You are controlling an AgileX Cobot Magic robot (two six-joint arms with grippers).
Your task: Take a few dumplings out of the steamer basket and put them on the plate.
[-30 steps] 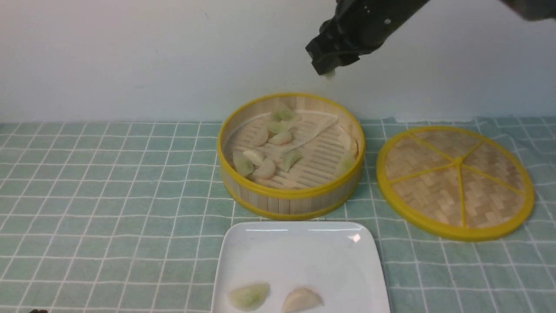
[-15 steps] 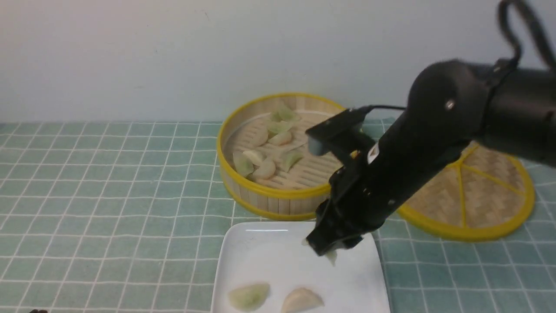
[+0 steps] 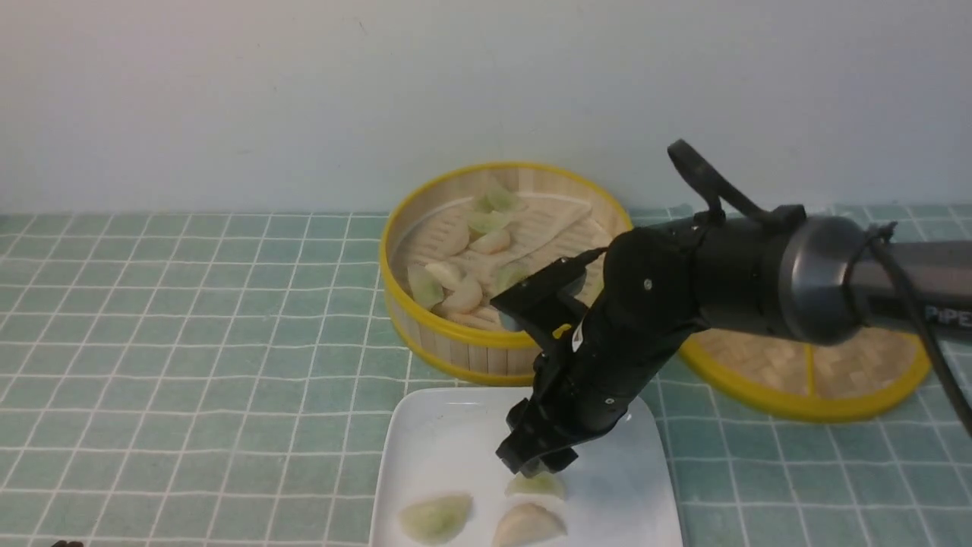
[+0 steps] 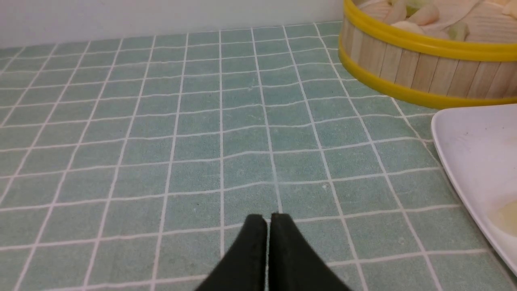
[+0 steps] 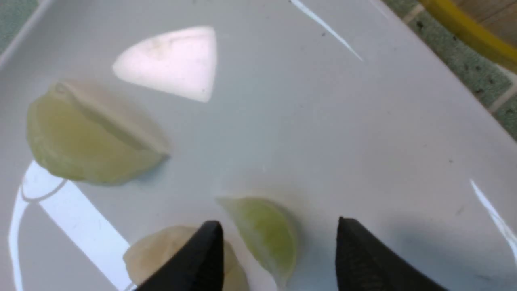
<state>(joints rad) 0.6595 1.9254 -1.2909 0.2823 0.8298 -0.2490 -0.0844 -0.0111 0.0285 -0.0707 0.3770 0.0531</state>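
The steamer basket (image 3: 501, 343) stands at the back middle with several green and cream dumplings (image 3: 463, 295) inside. The white plate (image 3: 448, 441) lies in front of it. On it lie a green dumpling (image 3: 435, 518), a cream one (image 3: 528, 524) and a small green one (image 3: 536, 485). My right gripper (image 3: 535, 462) hangs open just above the plate. In the right wrist view the small green dumpling (image 5: 264, 232) lies loose between the spread fingers of the gripper (image 5: 278, 222). My left gripper (image 4: 266, 216) is shut and empty over the cloth, left of the plate (image 4: 472, 153).
The flat woven lid (image 3: 835, 372) with a yellow rim lies right of the basket, partly behind my right arm. A green checked cloth (image 3: 190, 342) covers the table. A white wall stands behind. The basket's wall (image 4: 404, 68) shows in the left wrist view.
My right arm came down from above the basket to the plate with a small green dumpling. Its jaws have opened and the dumpling now lies on the plate.
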